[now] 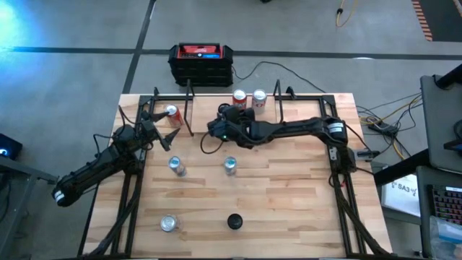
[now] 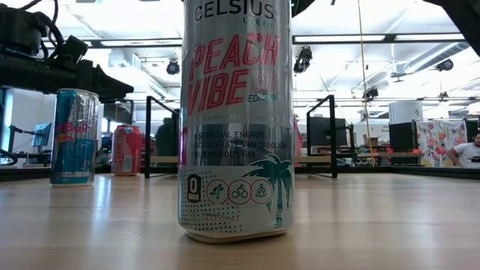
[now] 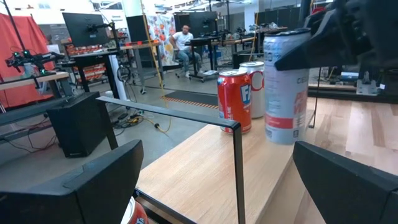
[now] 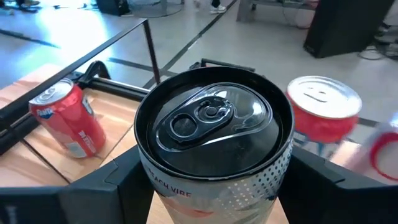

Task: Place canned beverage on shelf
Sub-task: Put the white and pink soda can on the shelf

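**Robot body: look and build**

Two arms, dark throughout, matte black housings. Left arm point(image 1: 94, 170): chunky links, rounded end cap at the base. Right arm point(image 1: 289, 130): long slim links, a pale ring near the shoulder joint, thin black cable looping beneath. Fingers point(image 3: 99, 180) of the left gripper: broad, flat, black, angular slabs with bevelled edges.

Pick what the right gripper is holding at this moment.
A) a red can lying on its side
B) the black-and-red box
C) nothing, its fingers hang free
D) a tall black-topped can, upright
D: in the right wrist view the right gripper has a finger on each side of the upright black-topped can, and the left wrist view shows it carried over the shelf.
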You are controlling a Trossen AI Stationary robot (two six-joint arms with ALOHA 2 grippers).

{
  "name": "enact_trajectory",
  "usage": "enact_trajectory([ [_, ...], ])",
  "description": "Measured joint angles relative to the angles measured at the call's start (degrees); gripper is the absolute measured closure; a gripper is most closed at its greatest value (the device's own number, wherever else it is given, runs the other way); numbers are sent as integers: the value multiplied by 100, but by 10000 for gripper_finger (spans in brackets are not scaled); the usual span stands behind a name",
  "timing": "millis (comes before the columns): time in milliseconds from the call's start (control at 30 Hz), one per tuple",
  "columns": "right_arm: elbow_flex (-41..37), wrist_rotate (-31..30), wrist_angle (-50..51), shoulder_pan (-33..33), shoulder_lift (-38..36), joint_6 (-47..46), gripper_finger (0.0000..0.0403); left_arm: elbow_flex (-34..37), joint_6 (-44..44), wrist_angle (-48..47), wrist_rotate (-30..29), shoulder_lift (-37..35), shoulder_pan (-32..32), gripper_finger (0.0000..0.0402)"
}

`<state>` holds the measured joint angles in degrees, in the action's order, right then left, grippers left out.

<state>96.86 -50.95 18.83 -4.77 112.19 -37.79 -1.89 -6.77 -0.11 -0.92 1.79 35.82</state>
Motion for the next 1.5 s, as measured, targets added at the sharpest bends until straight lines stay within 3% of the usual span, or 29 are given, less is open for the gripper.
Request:
enact_trajectory([
  [533,-2,553,-1362,-515,325,1036,145,0,-1,0,1,1,-1,3],
  [1167,-4,1497,-1641,-1008,329,1140,145,0,1,1,1,-1,1,3],
  [1500,-37,1490,-1812,-975,606,791,144,0,0,1,-1,1,1,3],
])
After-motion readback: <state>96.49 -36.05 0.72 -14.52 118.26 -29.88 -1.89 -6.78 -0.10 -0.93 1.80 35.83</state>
